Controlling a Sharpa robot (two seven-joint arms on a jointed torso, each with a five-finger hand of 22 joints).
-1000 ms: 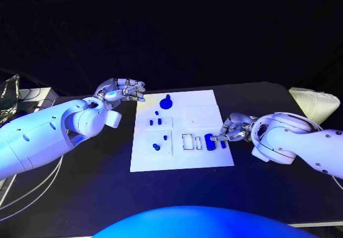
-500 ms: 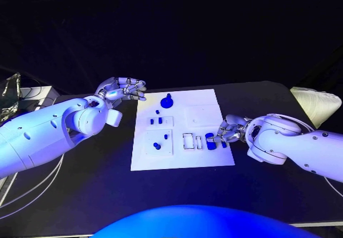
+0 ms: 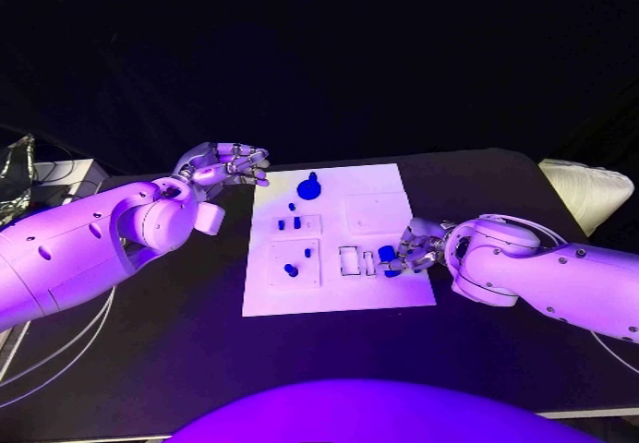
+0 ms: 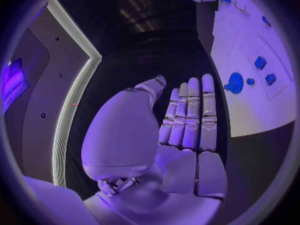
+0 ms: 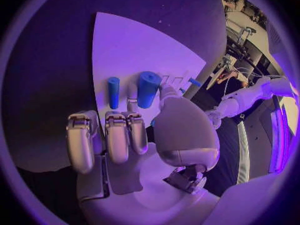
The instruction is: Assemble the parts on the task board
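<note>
The white task board (image 3: 333, 295) lies mid-table, also visible as the board (image 5: 125, 45) and the board (image 4: 250, 105). My right hand (image 3: 410, 249) hovers at its right edge, fingers bent over two blue cylinders (image 3: 388, 260). In the right wrist view a thick cylinder (image 5: 147, 88) and a thin cylinder (image 5: 113, 91) lie on the board just past the fingertips (image 5: 117, 122), with the thumb tip beside the thick one and nothing gripped. My left hand (image 3: 226, 166) hangs off the board's far left corner, holding nothing, fingers (image 4: 190, 110) partly curled. A round blue knob (image 3: 309, 191) and small blue pieces (image 3: 289, 224) sit on the board.
Black rectangle outlines are marked on the board next to the cylinders. A pale bundle (image 3: 588, 194) rests at the table's right edge. Cables and metal gear (image 3: 24, 175) sit off the left side. Bare black table (image 3: 333, 360) stretches in front of the board.
My right hand has moved slightly left and down, its fingers still over the two blue cylinders. The left hand has stayed put.
</note>
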